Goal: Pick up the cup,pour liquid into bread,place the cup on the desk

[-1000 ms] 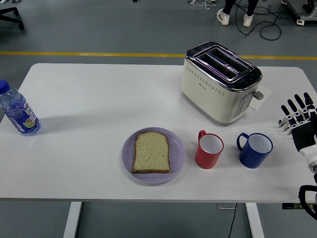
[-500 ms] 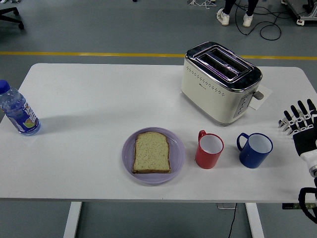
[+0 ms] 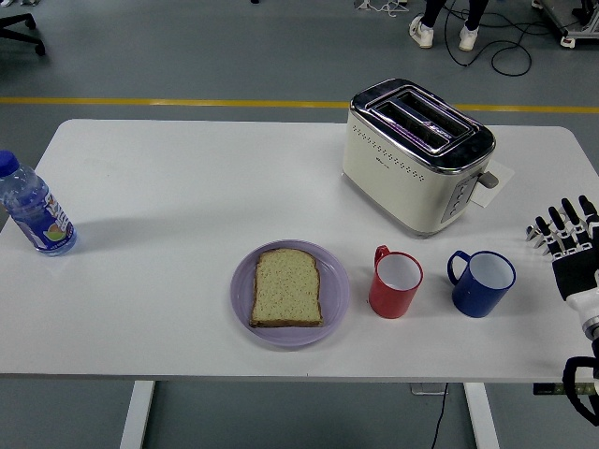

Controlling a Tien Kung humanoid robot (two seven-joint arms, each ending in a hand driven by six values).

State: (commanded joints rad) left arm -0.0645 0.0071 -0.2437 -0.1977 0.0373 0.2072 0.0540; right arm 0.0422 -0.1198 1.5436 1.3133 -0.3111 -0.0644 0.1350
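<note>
A red cup [image 3: 395,283] stands upright near the table's front, its handle pointing back-left. To its right stands a blue cup [image 3: 482,282] with its handle on the left. A slice of bread [image 3: 287,287] lies flat on a lilac plate [image 3: 242,298] left of the red cup. My right hand [image 3: 563,231] hovers at the right edge of the table, fingers spread and pointing forward, holding nothing, a little right of the blue cup. The left arm is out of sight.
A cream toaster [image 3: 416,155] stands behind the cups on the white table [image 3: 187,196], with a paper slip [image 3: 494,182] beside it. A water bottle [image 3: 33,210] stands at the far left edge. A person's feet [image 3: 440,33] show on the floor beyond.
My right hand has drifted slightly right and down toward the picture's edge, fingers still spread. Nothing on the table has moved.
</note>
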